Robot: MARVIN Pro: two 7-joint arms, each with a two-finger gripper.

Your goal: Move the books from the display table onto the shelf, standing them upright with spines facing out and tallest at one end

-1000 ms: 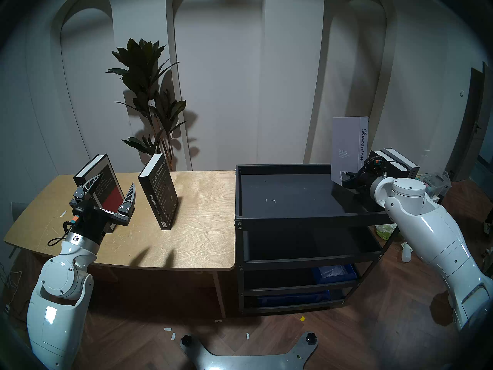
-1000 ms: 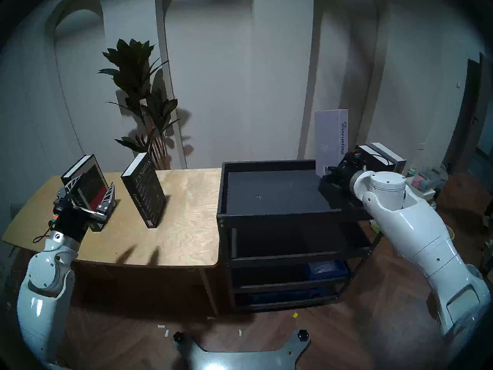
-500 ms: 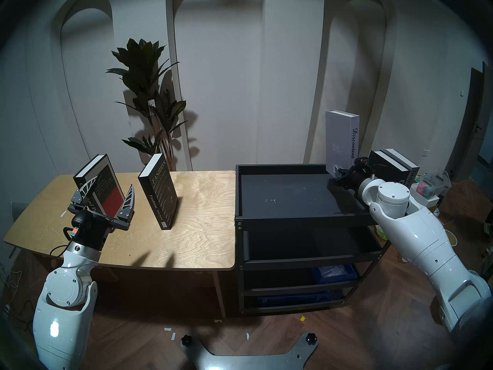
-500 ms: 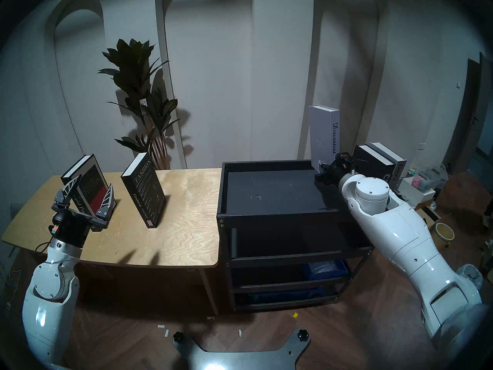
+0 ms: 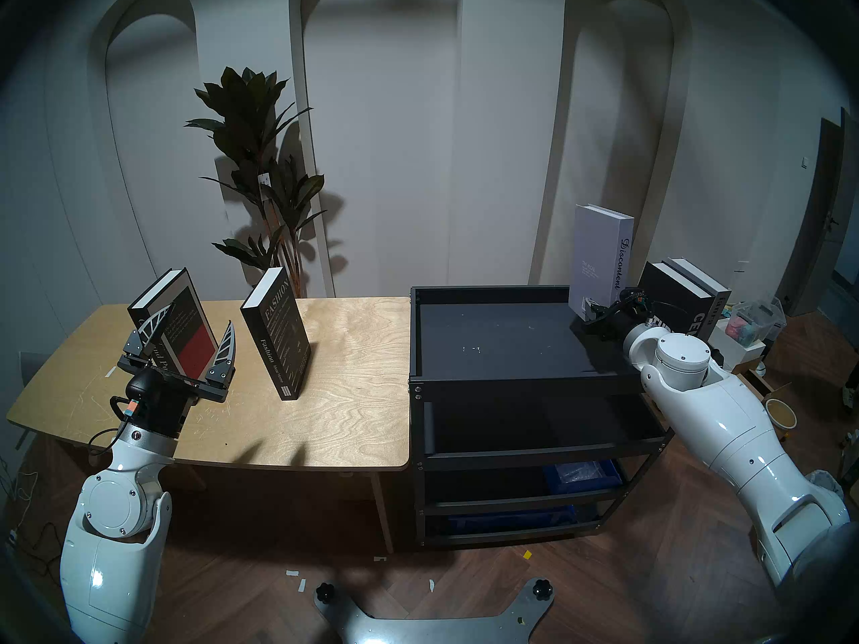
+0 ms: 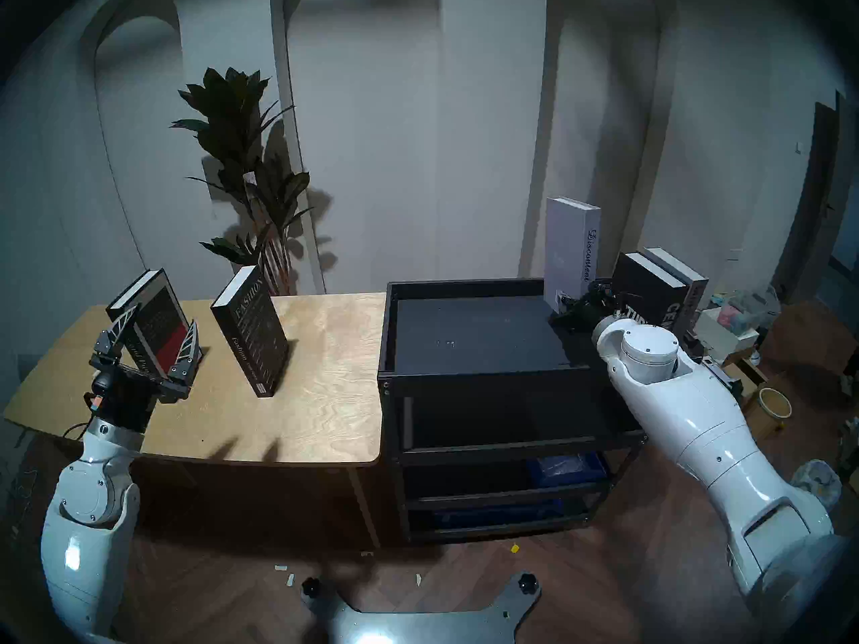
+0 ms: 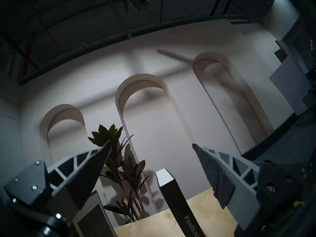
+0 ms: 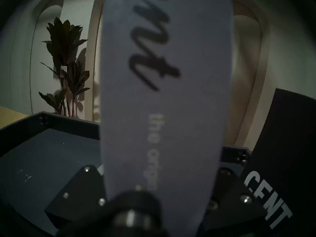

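Here the right claw (image 5: pixel 589 309) clamps the grey "Discontent" book (image 5: pixel 602 257) upright over the shelf (image 5: pixel 492 341); at three o'clock stand "CENT…" (image 5: pixel 669 299) and another. The left claw (image 5: pixel 188 334) gapes before a red-panelled book (image 5: pixel 174 320) on the table (image 5: pixel 348 397), "FASHION" (image 5: pixel 276 334) at three.

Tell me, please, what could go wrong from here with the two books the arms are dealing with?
The right gripper pinches the tall grey Discontent book only at its bottom, so it could tip on release or knock the black books beside it. The left gripper, open in front of the red-and-black book, could topple that leaning book on the display table.
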